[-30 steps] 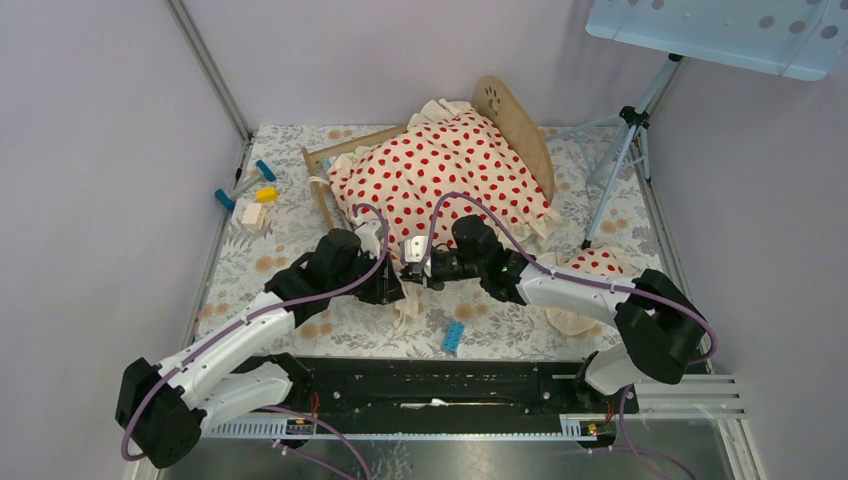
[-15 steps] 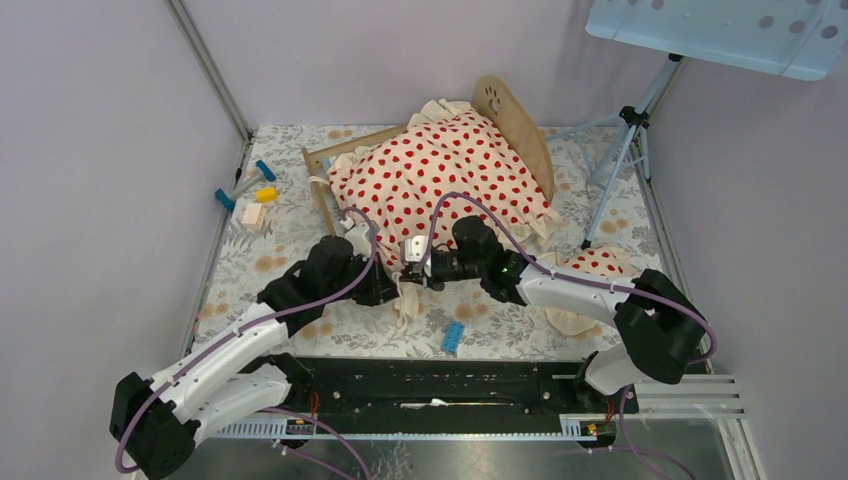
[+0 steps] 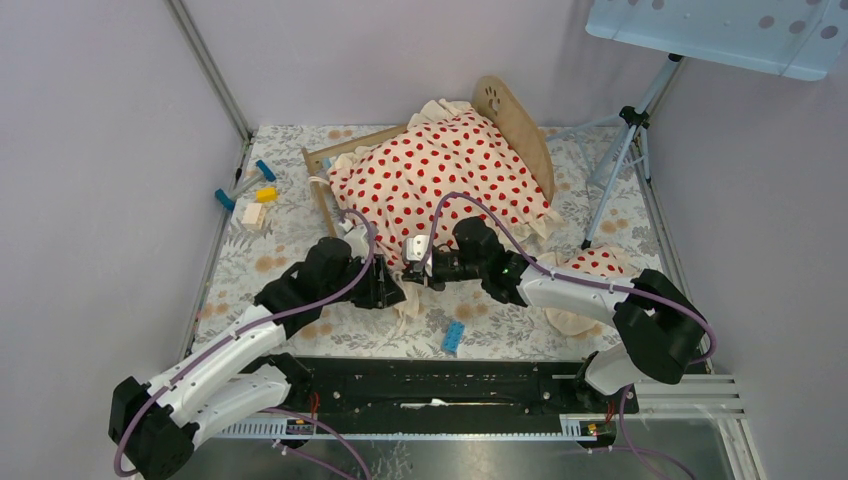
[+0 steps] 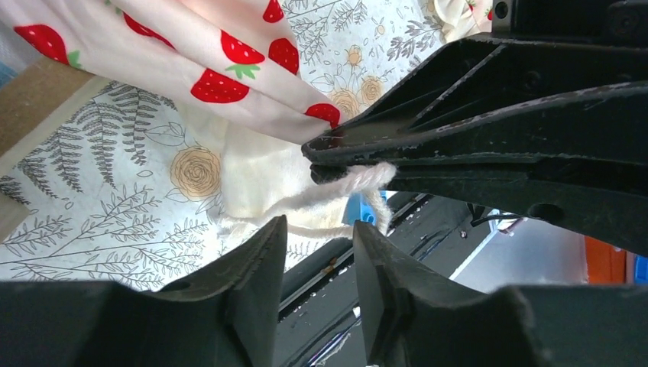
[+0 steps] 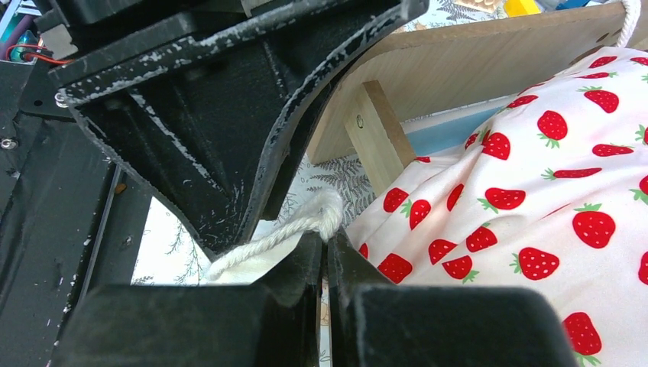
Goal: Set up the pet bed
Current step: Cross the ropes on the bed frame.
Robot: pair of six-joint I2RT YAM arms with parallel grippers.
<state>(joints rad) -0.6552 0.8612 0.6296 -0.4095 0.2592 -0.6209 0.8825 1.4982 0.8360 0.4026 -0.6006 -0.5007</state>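
The pet bed (image 3: 517, 128) stands at the back of the table, its light-wood frame (image 5: 458, 76) mostly covered by the red-dotted blanket (image 3: 440, 170). The blanket's near corner hangs off the bed toward the arms. My right gripper (image 5: 325, 243) is shut on that corner's white yarn trim (image 5: 306, 222). From the left wrist camera, the pinched trim (image 4: 353, 179) shows at the right gripper's black tips. My left gripper (image 4: 319, 238) stands open just below it, its fingers apart with a strand of the white yarn between them. Both grippers meet in front of the bed (image 3: 405, 280).
A red-dotted pillow (image 3: 592, 266) lies on the mat at the right, beside the right arm. A blue brick (image 3: 454, 337) sits near the front edge. Small toy pieces (image 3: 250, 196) lie at the left. A tripod (image 3: 620, 150) stands back right.
My left gripper shut briefly and has opened again beside the blanket corner; its arm shifted slightly left. The right gripper has kept its hold without moving.
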